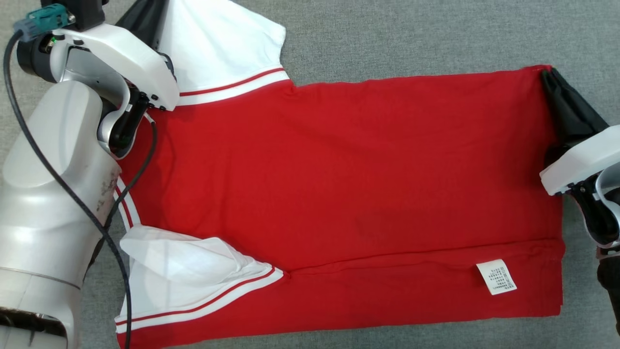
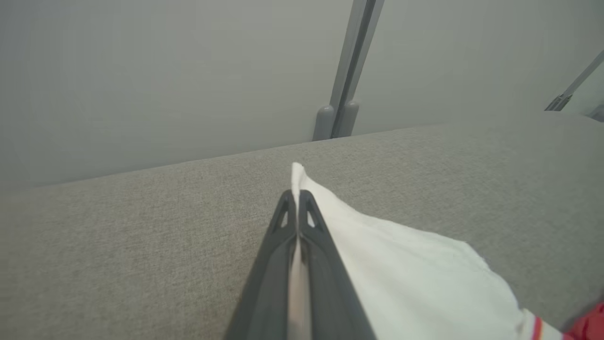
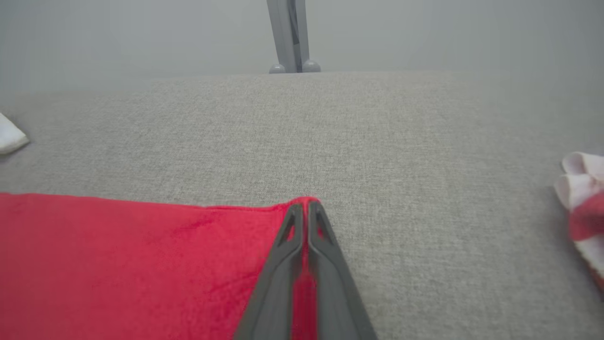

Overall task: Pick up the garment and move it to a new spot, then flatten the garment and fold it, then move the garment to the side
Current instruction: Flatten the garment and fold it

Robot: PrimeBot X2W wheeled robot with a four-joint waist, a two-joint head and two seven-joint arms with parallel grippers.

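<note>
The garment (image 1: 339, 184), a red T-shirt with white, red-striped sleeves, lies spread flat across the grey cloth surface, collar end at the left and hem at the right. My left gripper (image 1: 145, 17) is at the far left sleeve (image 1: 218, 43); in the left wrist view my left gripper (image 2: 296, 194) is shut on the white sleeve's edge (image 2: 401, 264). At the shirt's far right corner sits my right gripper (image 1: 546, 75). The right wrist view shows my right gripper (image 3: 306, 206) shut on the red hem corner (image 3: 141, 255).
The near sleeve (image 1: 193, 271) lies folded onto the shirt, and a white label (image 1: 496, 276) shows near the hem. A bunched white and red cloth (image 3: 583, 208) lies to the right. Grey posts (image 2: 347, 94) stand beyond the surface's far edge (image 2: 188, 163).
</note>
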